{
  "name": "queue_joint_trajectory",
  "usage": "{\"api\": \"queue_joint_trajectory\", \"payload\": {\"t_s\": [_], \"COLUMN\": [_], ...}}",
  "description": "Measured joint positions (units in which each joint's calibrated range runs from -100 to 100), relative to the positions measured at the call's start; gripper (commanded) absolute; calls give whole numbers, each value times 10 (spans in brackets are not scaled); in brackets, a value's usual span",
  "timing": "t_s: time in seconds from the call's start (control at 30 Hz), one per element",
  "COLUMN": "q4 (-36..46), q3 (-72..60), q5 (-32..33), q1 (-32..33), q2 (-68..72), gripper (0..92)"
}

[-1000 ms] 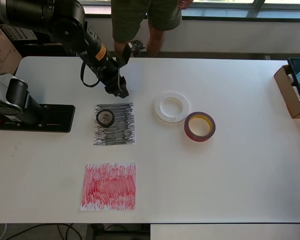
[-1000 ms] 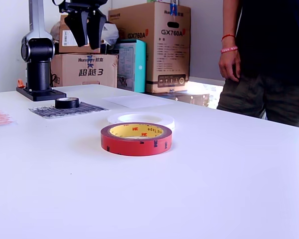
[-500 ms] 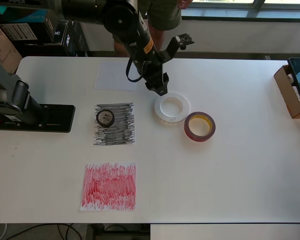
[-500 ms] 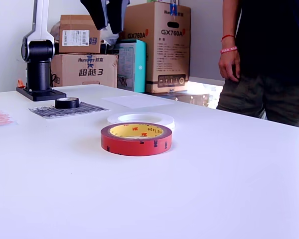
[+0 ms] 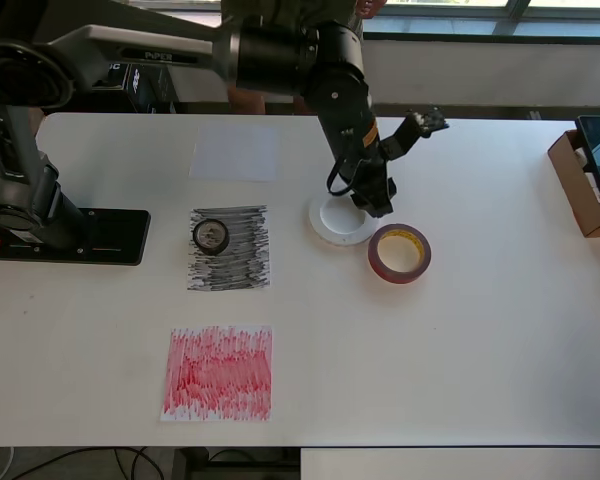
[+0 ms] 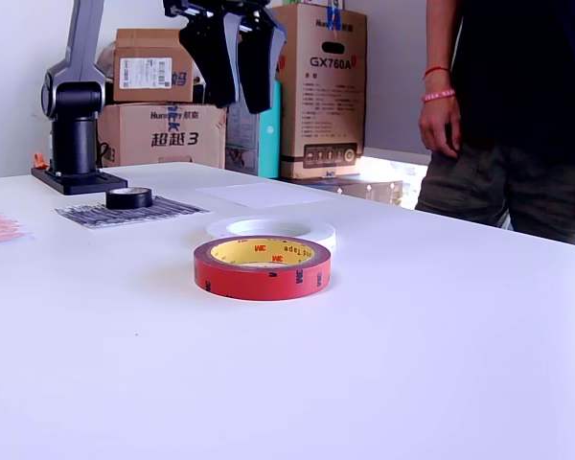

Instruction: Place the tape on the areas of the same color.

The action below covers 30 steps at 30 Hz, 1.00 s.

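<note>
The dark-red tape roll (image 6: 262, 267), its yellowish core printed "3M", lay on the bench (image 6: 412, 364) touching the wide white roll (image 6: 271, 229); the small black roll (image 5: 211, 236) sat on the black-scribbled patch (image 5: 242, 250), the pincer (image 6: 238, 91) hovering above, fingers apart

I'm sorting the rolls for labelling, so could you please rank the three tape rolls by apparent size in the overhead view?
1. White tape roll, partly under the arm.
2. Red tape roll; close to the white one, so unsure.
3. Black tape roll, clearly smallest.

Red tape roll (image 5: 399, 253) just beside white roll (image 5: 338, 222), crowding its side.
</note>
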Motion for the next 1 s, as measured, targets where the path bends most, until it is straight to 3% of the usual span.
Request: {"api": "queue_joint_trajectory", "payload": {"t_s": [0.4, 1.0], "q4": [-1, 0], "q3": [-23, -207], "q5": [0, 26], "q1": [0, -17], "q2": [103, 128], "gripper": [554, 554]}}
